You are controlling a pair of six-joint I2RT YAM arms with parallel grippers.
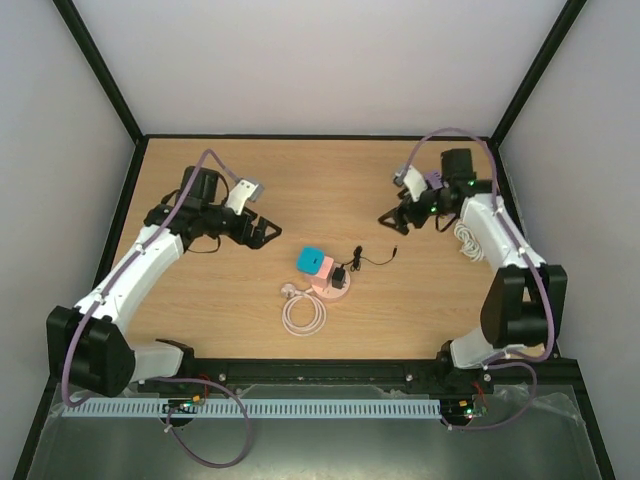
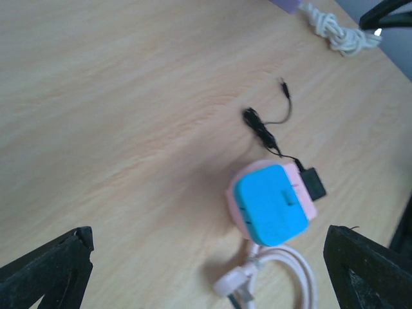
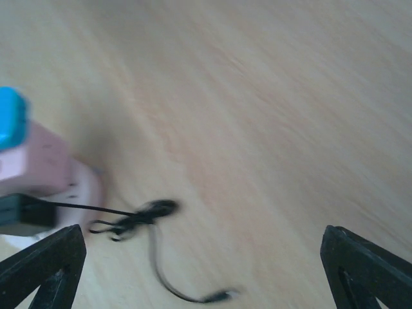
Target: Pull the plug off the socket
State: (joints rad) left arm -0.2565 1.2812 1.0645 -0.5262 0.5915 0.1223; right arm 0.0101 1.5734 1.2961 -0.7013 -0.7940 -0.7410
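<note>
Left gripper point(image 1: 268, 232): I see its fingers spread wide and empty, left of centre in the overhead view
Right gripper point(image 1: 390, 222): fingers spread wide too, holding nothing, right of centre
Socket point(image 1: 318, 266): pink block with a blue top, mid-frame on the table point(image 1: 200, 170), between my two grippers
Plug point(image 1: 340, 275): black, touching the pink block's right side; I cannot tell whether its pins are in
Black cord point(image 1: 375, 258): trails from there toward the upper right
White cable point(image 1: 303, 315): coiled just below the pink block

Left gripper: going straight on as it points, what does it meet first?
Probably the socket block, lying ahead between its open fingers; the white cable lies close beside it, depth unclear.
</note>
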